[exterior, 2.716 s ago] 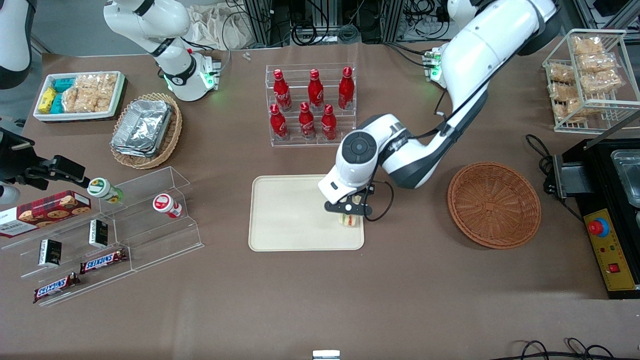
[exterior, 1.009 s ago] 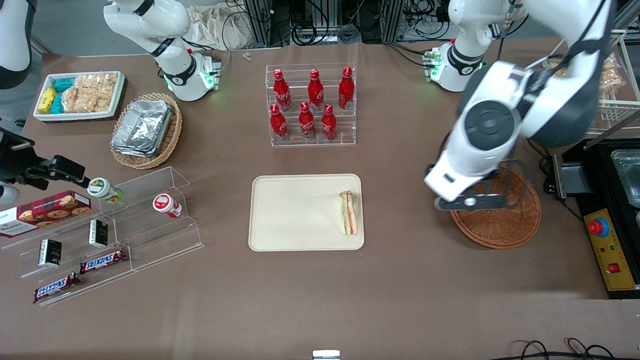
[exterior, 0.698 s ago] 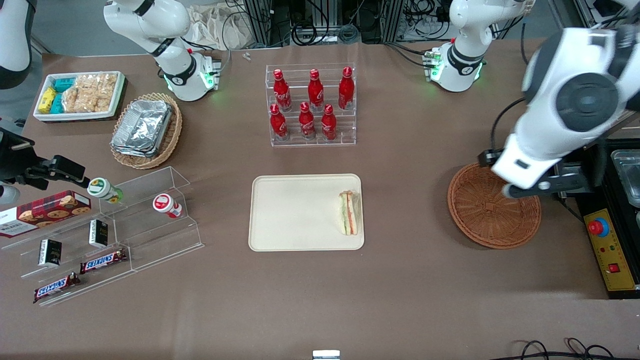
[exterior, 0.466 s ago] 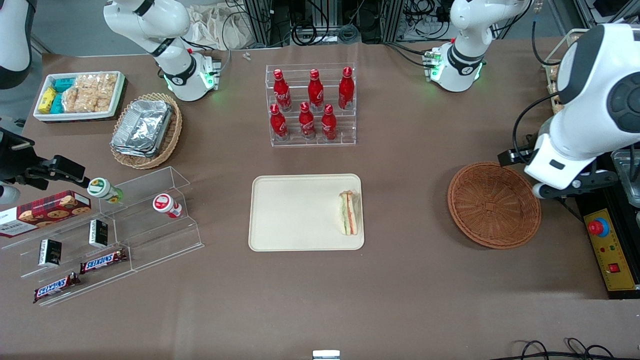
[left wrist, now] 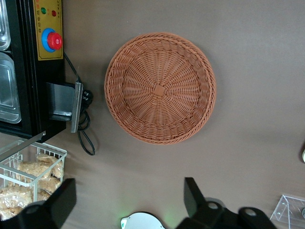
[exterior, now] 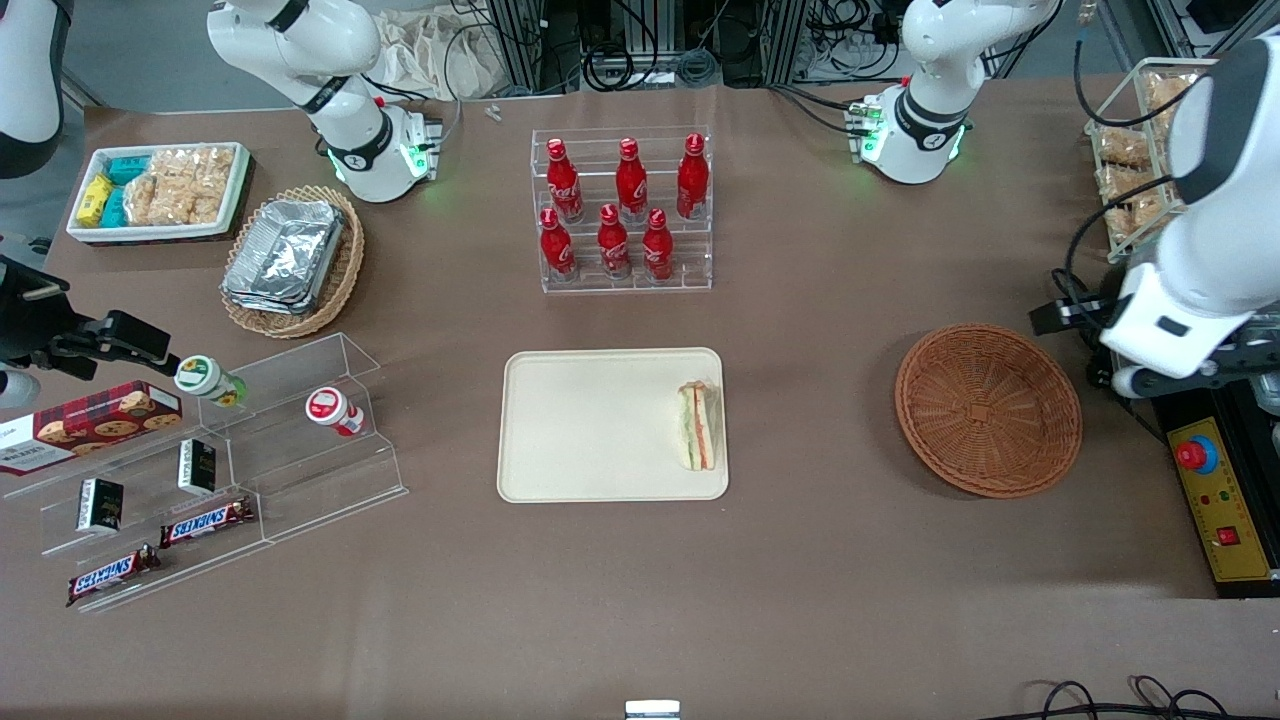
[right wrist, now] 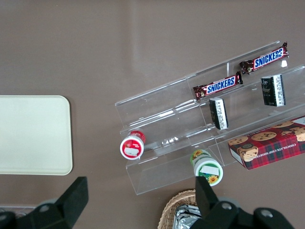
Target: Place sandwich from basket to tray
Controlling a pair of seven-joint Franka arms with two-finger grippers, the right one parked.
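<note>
One sandwich (exterior: 698,428) lies on the tray (exterior: 580,430), at its edge toward the working arm's end. We see the basket (exterior: 987,409) well apart from it, nothing in it. Our gripper (left wrist: 126,200) hangs above the table beside the basket, fingers (left wrist: 193,194) spread, holding nothing.

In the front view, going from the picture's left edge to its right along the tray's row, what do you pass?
Clear acrylic shelf → tray → sandwich, on the tray → basket → gripper, open, above the black control box.
</note>
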